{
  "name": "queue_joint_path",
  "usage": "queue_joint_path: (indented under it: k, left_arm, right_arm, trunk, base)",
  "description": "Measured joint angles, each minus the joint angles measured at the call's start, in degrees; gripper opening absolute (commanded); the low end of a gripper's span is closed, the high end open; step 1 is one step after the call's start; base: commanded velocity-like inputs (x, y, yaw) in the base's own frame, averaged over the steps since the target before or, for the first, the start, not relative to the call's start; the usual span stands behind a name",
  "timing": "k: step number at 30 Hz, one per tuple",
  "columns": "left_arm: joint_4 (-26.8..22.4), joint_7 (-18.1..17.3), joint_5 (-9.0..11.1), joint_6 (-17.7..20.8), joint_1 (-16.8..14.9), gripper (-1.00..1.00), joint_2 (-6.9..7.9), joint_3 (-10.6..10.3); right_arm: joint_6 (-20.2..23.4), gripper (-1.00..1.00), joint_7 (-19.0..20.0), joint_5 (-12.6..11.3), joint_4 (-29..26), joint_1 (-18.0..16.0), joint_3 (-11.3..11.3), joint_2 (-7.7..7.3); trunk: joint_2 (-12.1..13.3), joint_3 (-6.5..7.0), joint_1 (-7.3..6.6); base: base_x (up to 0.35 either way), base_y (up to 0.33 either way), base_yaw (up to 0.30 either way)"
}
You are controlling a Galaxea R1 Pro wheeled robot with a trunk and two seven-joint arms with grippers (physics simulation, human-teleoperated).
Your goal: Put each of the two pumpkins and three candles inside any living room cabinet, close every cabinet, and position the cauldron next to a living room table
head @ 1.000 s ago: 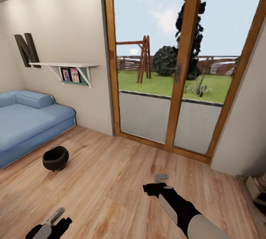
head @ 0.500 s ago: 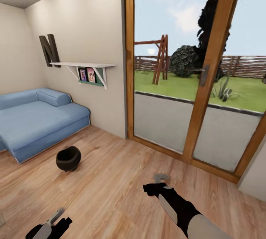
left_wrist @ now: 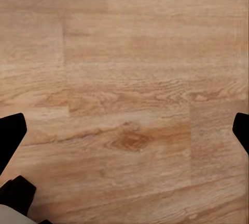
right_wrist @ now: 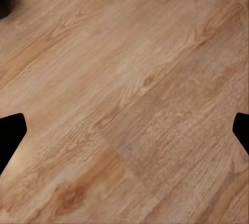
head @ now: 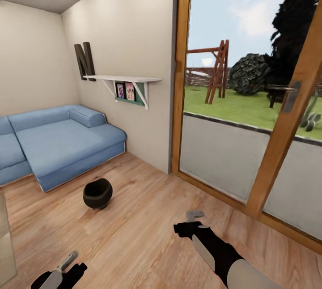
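The black cauldron (head: 97,193) stands upright on the wooden floor, just in front of the blue sofa's corner. My left gripper (head: 67,263) hangs low at the near left, well short of the cauldron, and its fingers (left_wrist: 12,132) are spread wide over bare floor, open and empty. My right gripper (head: 194,214) reaches forward at the middle right, far right of the cauldron, also open with nothing between its fingers (right_wrist: 11,130). A pale translucent slab at the left edge looks like the table (head: 6,240). The pumpkins, candles and cabinet are out of view.
A blue corner sofa (head: 58,139) fills the left back. A white wall shelf (head: 123,78) with small pictures hangs above it. Tall wood-framed glass doors (head: 277,146) run along the right, facing a garden. Open wooden floor (head: 147,235) lies between the arms and the cauldron.
The camera has turned left, so the whole picture has slid right and more sofa and the table's edge have come in. Both arms hold the same pose.
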Motion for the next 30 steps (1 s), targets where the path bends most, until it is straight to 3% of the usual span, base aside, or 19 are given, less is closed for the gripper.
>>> queue_joint_path:
  k: [30]
  left_arm:
    - [0.00,0.00,0.05,0.00,0.00,1.00,0.00,0.00]
  right_arm:
    - [-0.38,1.00,0.04,0.10,-0.05,0.00,-0.07,-0.11]
  trunk:
    - [0.00,0.00,0.00]
  base:
    - [0.343,-0.041,0.235]
